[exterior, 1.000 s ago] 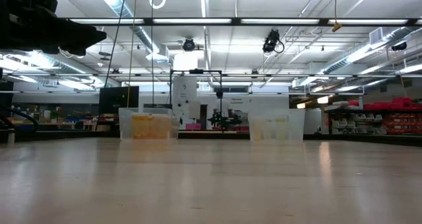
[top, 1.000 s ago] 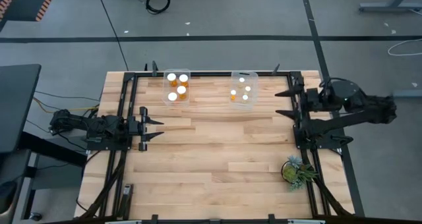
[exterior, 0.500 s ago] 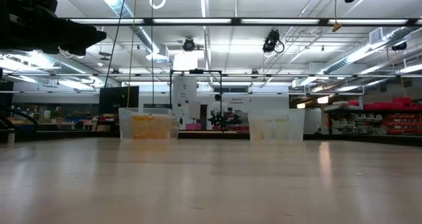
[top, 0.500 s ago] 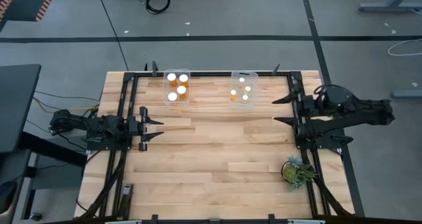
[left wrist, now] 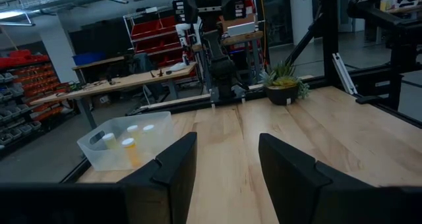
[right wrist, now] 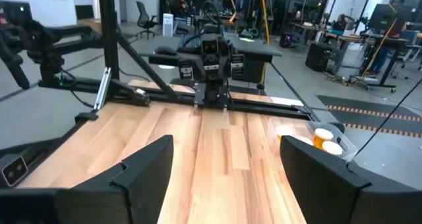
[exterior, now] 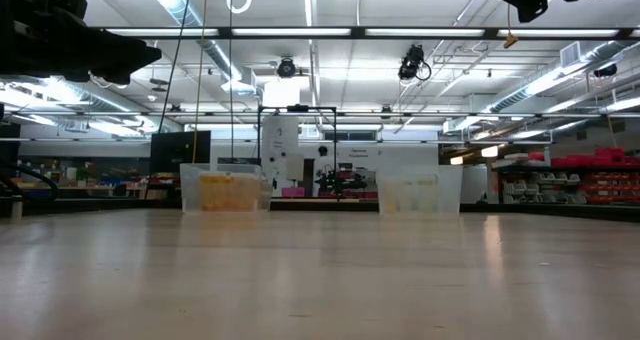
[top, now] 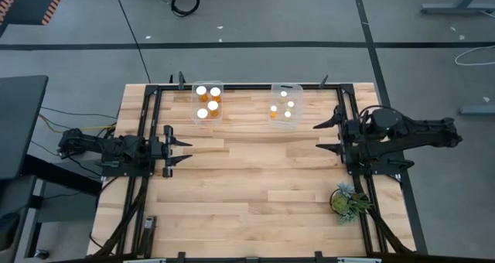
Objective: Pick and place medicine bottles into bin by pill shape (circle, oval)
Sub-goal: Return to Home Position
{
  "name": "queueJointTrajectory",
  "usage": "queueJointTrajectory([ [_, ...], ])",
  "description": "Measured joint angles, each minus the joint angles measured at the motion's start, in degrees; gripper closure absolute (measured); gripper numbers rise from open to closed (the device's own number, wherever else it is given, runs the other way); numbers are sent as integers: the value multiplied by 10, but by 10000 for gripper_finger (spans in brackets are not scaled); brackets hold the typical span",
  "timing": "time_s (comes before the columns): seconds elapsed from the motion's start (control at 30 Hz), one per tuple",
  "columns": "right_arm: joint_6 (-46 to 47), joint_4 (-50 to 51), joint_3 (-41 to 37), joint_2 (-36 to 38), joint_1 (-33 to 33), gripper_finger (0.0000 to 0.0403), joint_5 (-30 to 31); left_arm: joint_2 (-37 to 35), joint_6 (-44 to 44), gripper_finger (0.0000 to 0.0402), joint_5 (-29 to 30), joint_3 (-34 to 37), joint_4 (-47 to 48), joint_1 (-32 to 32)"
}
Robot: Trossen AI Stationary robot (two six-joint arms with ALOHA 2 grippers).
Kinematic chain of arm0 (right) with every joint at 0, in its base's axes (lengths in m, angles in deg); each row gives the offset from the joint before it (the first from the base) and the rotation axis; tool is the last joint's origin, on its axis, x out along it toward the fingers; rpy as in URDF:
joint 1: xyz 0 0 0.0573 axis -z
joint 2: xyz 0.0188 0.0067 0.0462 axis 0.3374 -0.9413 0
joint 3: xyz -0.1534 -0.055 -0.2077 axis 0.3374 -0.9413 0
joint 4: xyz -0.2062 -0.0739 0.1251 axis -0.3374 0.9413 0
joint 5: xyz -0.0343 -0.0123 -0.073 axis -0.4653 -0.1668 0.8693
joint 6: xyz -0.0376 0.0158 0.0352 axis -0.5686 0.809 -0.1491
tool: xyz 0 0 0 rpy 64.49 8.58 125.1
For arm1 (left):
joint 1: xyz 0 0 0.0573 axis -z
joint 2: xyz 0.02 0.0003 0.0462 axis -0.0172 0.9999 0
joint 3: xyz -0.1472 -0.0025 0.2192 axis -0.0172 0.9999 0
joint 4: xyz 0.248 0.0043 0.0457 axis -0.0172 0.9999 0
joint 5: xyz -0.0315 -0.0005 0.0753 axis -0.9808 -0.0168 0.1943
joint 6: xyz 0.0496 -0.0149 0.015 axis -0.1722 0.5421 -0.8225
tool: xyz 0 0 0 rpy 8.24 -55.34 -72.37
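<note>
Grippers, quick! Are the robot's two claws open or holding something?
Left gripper: open, holding nothing.
Right gripper: open, holding nothing.

Medicine bottles (top: 213, 105) lie in the left bin (top: 194, 100) and right bin (top: 299, 100), side by side.

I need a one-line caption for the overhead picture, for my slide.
Eight medicine bottles sit four per clear bin; left gripper and right gripper wait open and empty at the table's sides.

Grey concrete floor (top: 255, 15) surrounds the wooden counter (top: 255, 178); long ceiling strip lights (exterior: 420, 32) glow above red storage shelves (exterior: 590, 175) and distant workbenches (left wrist: 125, 82).
</note>
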Motion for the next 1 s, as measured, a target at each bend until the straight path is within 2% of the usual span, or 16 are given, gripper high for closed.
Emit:
queueJointTrajectory([
  [0.27,-7,-21,-41,20,0,118,3,0,0,230,0,0,0,0],
  [0.63,-3,-124,-115,43,0,118,14,0,0,230,0,0,0,0],
  [1.0,-11,-171,-163,44,0,118,14,0,0,230,0,0,0,0],
])
